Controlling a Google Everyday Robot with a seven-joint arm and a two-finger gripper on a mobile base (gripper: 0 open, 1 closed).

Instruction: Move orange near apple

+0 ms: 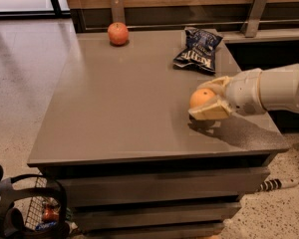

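The orange is round and evenly bright orange, at the right side of the grey table. My gripper reaches in from the right and its cream fingers are closed around the orange, one above and one below, holding it just above the tabletop with a shadow under it. The apple is red-orange and shiny and sits at the far left back of the table, well apart from the orange.
A dark blue chip bag lies at the back right of the table, just behind the gripper. Metal brackets stand along the wooden back wall. A wire basket sits on the floor at the lower left.
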